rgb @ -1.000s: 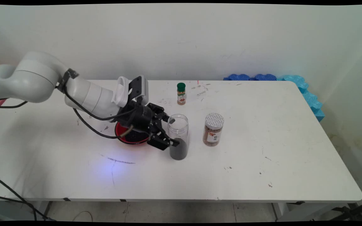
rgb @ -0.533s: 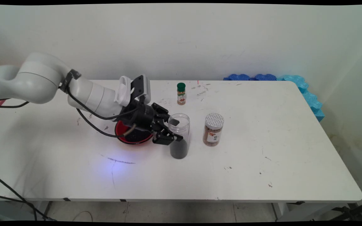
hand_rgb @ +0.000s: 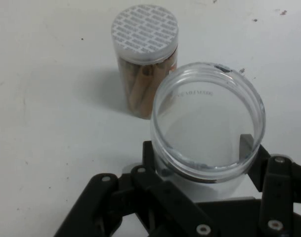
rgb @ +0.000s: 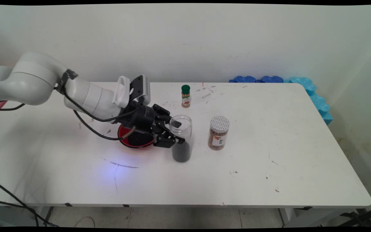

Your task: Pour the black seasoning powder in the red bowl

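Right now my gripper has its jaws clamped on the clear plastic jar, one finger on either side of the wall, just above the dark granular fill that sits in its bottom part. In the hand view the fingers press against the jar just below its open rim, and I look straight down its lidless mouth. The jar sits a little left of the main view's centre; I can't tell for sure whether its base touches the white table or hangs just clear of it.

Directly left of the jar, partly hidden under my wrist, sits a red bowl with dark contents of its own. To the right, apart from the jar, stands a brown-filled jar with a patterned white lid; in the hand view it shows at upper left, near the clear jar's rim. Farther back, toward the wall, is a small spice bottle with a green cap. Blue foam blocks line the table's far right corner.

My worry: the jar is open, smooth-walled and gripped high, so I judge a quick tilt or swing could spill the dark fill or let the jar slip. A careless sideways move could also knock the lidded jar or clip the bowl's rim.
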Tool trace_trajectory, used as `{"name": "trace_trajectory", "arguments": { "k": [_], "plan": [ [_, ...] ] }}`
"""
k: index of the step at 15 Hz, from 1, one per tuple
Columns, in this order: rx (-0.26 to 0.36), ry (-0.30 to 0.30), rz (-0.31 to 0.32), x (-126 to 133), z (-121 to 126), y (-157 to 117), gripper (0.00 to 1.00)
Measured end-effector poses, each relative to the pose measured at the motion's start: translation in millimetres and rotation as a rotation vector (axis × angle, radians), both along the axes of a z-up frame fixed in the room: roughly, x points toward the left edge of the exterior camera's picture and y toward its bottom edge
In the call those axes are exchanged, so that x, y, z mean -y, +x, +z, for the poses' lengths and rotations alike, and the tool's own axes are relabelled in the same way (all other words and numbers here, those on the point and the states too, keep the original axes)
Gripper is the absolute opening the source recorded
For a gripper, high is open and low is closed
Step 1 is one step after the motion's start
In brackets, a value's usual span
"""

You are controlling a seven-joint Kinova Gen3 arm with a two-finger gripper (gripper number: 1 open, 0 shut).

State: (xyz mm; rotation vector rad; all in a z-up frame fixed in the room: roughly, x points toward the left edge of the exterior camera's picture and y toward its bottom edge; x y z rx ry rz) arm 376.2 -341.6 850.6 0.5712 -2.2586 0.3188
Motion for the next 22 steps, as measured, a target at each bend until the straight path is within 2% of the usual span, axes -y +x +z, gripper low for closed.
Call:
{"name": "trace_trajectory", "arguments": {
  "k": [10, 22],
  "plan": [
    [-0.020, -0.011, -0.016, -14, 43, 20, 0.00],
    [-0.050, -0.010, -0.057, -37, 128, 66, 0.00]
  ]
}}
